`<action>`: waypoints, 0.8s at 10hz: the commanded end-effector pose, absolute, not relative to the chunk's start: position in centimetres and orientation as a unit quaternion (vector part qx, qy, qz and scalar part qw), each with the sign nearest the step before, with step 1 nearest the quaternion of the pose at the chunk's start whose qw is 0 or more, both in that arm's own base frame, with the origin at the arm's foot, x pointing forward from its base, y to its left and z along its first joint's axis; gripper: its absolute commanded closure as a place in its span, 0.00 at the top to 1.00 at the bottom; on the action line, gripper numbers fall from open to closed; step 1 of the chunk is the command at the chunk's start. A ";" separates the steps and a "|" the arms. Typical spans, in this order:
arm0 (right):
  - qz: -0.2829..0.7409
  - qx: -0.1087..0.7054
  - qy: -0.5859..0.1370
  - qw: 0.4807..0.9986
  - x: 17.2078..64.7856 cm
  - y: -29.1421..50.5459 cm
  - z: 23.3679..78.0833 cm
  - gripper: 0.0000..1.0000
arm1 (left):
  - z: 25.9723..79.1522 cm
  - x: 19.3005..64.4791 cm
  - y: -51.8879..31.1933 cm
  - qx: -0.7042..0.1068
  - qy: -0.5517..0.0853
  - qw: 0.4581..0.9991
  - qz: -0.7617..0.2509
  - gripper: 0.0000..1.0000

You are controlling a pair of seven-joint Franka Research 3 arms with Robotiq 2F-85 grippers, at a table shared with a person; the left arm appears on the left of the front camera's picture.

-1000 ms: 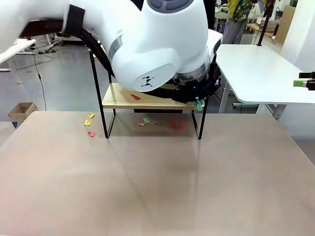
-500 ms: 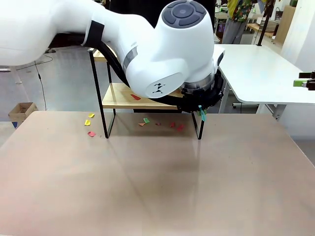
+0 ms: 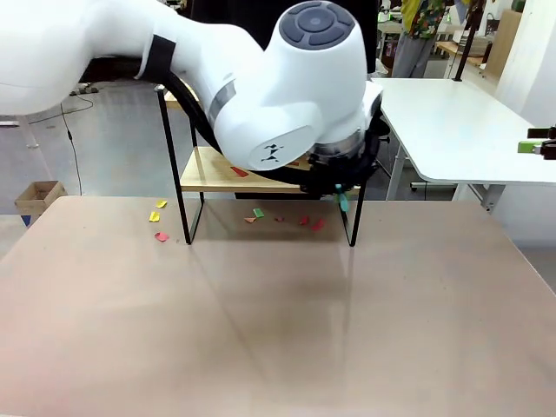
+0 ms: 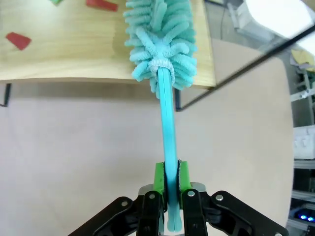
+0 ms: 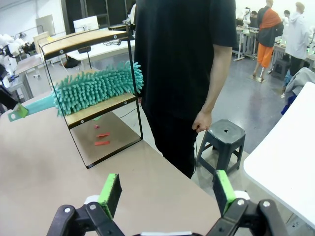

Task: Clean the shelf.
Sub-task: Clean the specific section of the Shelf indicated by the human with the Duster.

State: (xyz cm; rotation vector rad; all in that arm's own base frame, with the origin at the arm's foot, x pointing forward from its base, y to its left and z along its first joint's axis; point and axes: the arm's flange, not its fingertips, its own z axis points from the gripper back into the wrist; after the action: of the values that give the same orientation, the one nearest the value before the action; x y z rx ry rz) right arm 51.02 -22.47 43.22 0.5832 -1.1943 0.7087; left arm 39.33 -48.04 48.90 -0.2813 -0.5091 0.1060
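The shelf [image 3: 201, 175] stands at the table's far side, a black wire frame with light wooden boards. My left gripper [image 4: 170, 179] is shut on the handle of a teal fluffy duster [image 4: 160, 29]. The duster's head lies across the right end of the lower board [image 4: 74, 54]. Red scraps [image 4: 101, 4] sit on that board beside the head. In the front view my big white left arm [image 3: 287, 95] covers the shelf's right part, and the handle's end [image 3: 343, 201] sticks out below it. My right gripper [image 5: 167, 189] is open, well away from the shelf [image 5: 98, 105] and the duster [image 5: 96, 86].
Red, green and yellow paper scraps [image 3: 304, 221] lie on the table under and left of the shelf [image 3: 156, 215]. A person in black [image 5: 182, 73] stands just behind the shelf, next to a grey stool [image 5: 224, 135]. A white table [image 3: 460, 122] is at the right.
My left arm's wrist has swung and shifted slightly left. The duster's handle end dropped and moved left with it. The scraps on the table have not moved.
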 end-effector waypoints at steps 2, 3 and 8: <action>0.323 0.265 -0.543 0.728 51.1 -22.3 43.4 1.00 | 48.5 39.3 -42.2 -0.078 -0.233 0.967 0.069 0.13; 0.323 0.265 -0.543 0.728 51.1 -22.3 43.4 1.00 | 48.1 39.4 -39.2 -0.045 -0.229 0.969 0.077 0.13; 0.323 0.265 -0.543 0.728 51.1 -22.3 43.4 1.00 | 49.6 37.8 -27.3 0.080 -0.235 0.960 0.132 0.13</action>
State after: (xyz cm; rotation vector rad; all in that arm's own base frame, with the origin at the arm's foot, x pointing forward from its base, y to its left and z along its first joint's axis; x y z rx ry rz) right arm 51.02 -22.46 43.20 0.5836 -1.1940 0.7087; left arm 38.83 -27.99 48.90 0.1341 -0.4889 0.2721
